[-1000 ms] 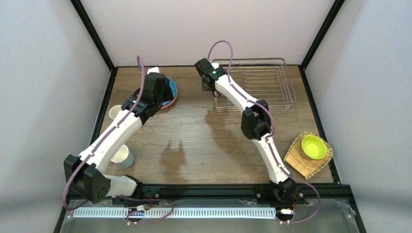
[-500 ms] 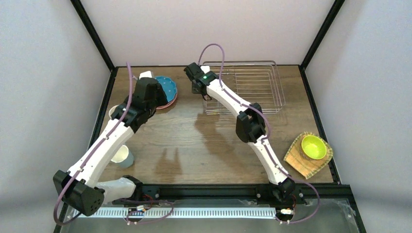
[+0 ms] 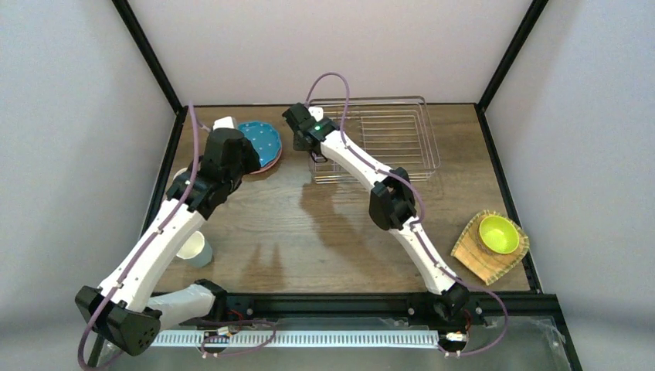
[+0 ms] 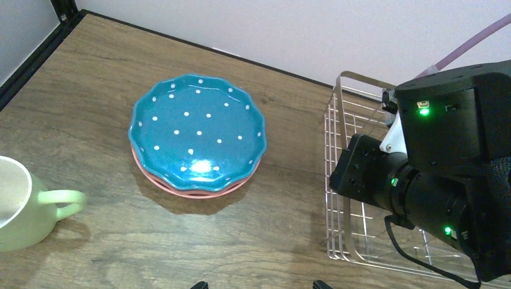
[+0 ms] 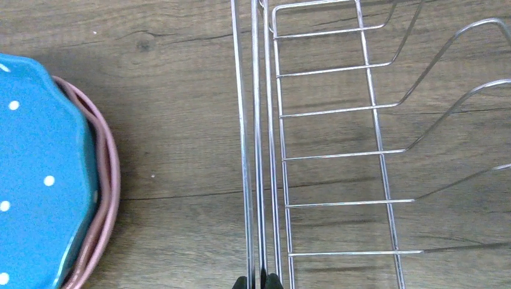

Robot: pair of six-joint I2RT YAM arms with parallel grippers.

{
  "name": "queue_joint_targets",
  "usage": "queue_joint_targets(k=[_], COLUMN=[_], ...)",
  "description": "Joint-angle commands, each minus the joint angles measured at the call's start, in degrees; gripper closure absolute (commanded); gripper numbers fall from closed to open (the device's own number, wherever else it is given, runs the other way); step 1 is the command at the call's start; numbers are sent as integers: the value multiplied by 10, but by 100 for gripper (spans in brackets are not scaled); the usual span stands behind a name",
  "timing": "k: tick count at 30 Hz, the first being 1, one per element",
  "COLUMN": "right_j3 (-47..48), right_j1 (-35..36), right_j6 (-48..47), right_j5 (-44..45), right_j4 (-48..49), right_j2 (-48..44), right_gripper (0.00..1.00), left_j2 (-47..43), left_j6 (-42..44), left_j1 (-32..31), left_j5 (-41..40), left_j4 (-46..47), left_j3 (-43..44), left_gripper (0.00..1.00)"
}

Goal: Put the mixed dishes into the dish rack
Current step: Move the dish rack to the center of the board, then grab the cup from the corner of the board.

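Note:
The dish rack (image 3: 386, 131) is a silvery wire basket at the back of the table. My right gripper (image 5: 259, 282) is shut on the wire rim (image 5: 256, 150) of its left side; in the top view it (image 3: 317, 153) sits at the rack's left edge. Just left of the rack a blue dotted plate (image 4: 197, 131) lies stacked on a pink plate (image 4: 181, 189). My left gripper (image 4: 260, 285) hangs open above bare wood in front of the plates, holding nothing. A pale green mug (image 4: 18, 205) stands to the left of it.
A light blue mug (image 3: 197, 249) stands near the left front. At the right front a lime bowl (image 3: 498, 234) rests on a woven tan cloth (image 3: 473, 256). My right wrist (image 4: 446, 174) reaches over the rack's near-left corner. Black frame posts edge the table.
My right gripper has dragged the dish rack leftward, closer to the plates. My left arm has drawn back to the left and uncovered the blue dotted plate.

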Motion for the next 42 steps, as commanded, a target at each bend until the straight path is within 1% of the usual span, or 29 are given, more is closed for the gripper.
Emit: queue_joint_targets(k=[1, 5, 12, 15, 16, 18, 22, 23, 24, 25, 27, 31, 34, 39, 42], right_j3=[20, 22, 23, 22, 22, 22, 17, 16, 14, 11, 4, -7, -17, -56, -59], right_j1=[27, 35, 45, 47, 47, 48, 49, 49, 48, 49, 49, 48, 45, 33, 23], right_j6=[75, 83, 83, 83, 82, 80, 72, 71, 68, 65, 60, 48, 42, 33, 26], right_j5=[-120, -138, -141, -145, -146, -148, -150, -150, -150, -149, -146, -131, -114, -94, -92], right_j4=[79, 97, 114, 114, 114, 113, 111, 111, 113, 114, 117, 112, 102, 108, 108], right_j2=[55, 65, 73, 75, 75, 75, 74, 73, 71, 68, 61, 44, 29, -12, -27], right_gripper=[99, 99, 99, 97, 94, 86, 59, 55, 48, 45, 43, 32, 30, 28, 28], left_j2=[-13, -23, -42, -45, -46, -47, -49, -49, -49, -49, -47, -42, -36, -19, -11], left_j6=[-9, -14, -30, -38, -40, -45, -53, -56, -58, -59, -61, -63, -63, -64, -63], left_j1=[-3, -4, -3, -3, -3, -3, -3, -3, -4, -4, -3, -3, -3, -3, -3], left_j5=[-9, -11, -16, -16, -15, -14, -15, -15, -14, -14, -15, -16, -16, -9, -6], left_j4=[-14, -14, -9, -8, -8, -7, -7, -7, -6, -6, -6, -5, -2, 4, 9], left_j3=[-9, -16, -39, -48, -51, -54, -61, -62, -63, -64, -63, -58, -52, -39, -32], left_gripper=[0, 0, 0, 0, 0, 0, 0, 0, 0, 0, 0, 0, 0, 0, 0])
